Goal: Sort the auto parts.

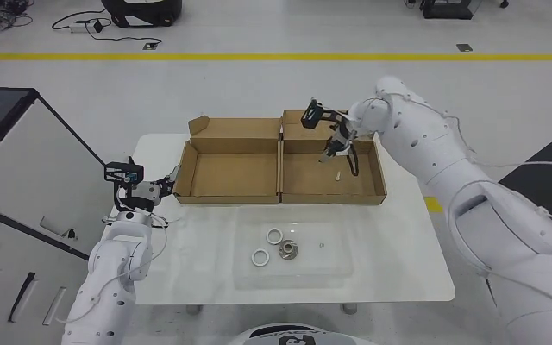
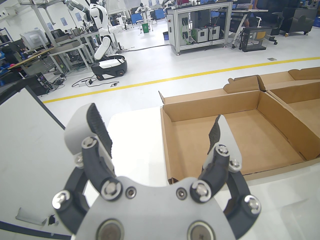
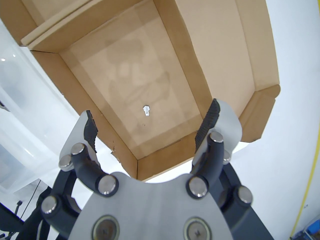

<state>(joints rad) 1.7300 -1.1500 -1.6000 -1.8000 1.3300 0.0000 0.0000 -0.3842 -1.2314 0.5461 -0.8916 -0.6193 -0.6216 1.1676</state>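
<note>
Right gripper [image 3: 152,116] hangs over the right box [image 1: 377,177], jaws wide open, holding nothing. One bolt [image 3: 146,111] lies on that box's floor, directly below the gripper and apart from the walls. Left gripper [image 2: 156,112] sits at the worktop [image 1: 405,267] edge, just beside the left box [image 1: 228,172], also wide open with nothing in it.

I'd call the task barely started. The bolt in the right box is the only part I see sorted. The clear tray [image 1: 345,263] near the front of the worktop holds two rings [image 1: 273,235], a flanged metal part [image 1: 287,250] touching or nearly touching them, and a tiny piece [image 1: 321,245] off to one side; it's too small to tell what it is. All four are left to move, by my count. I can't tell which box each belongs in. I'd guess small fasteners go right and the rings and flanged part go left.
</note>
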